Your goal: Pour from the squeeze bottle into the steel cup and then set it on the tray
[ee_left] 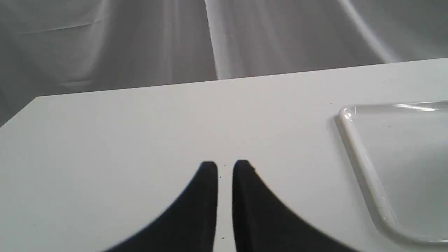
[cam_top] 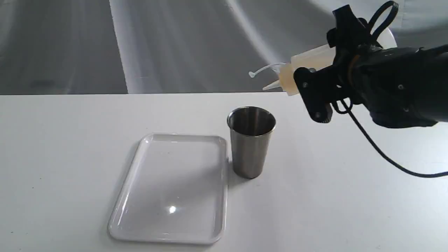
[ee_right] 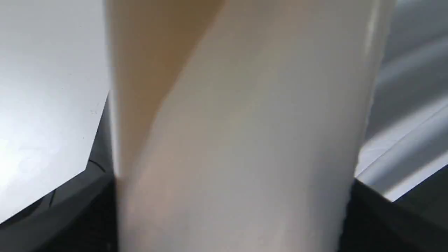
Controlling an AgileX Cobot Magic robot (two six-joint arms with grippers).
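Observation:
The squeeze bottle (cam_top: 308,64) is held tipped almost level in the air at the upper right, nozzle pointing left and slightly down, its tethered tip cap dangling off. My right gripper (cam_top: 323,82) is shut on its body; in the right wrist view the bottle (ee_right: 238,133) fills the frame, amber liquid pooled toward one end. The nozzle tip is above and to the right of the steel cup (cam_top: 251,141), which stands upright. The white tray (cam_top: 171,187) lies just left of the cup. My left gripper (ee_left: 225,168) hovers over bare table, fingers nearly together, holding nothing.
A black cable (cam_top: 381,150) from the right arm loops down over the table on the right. The table's far edge (cam_top: 140,93) meets a grey draped backdrop. The tray corner (ee_left: 350,115) lies beside the left gripper.

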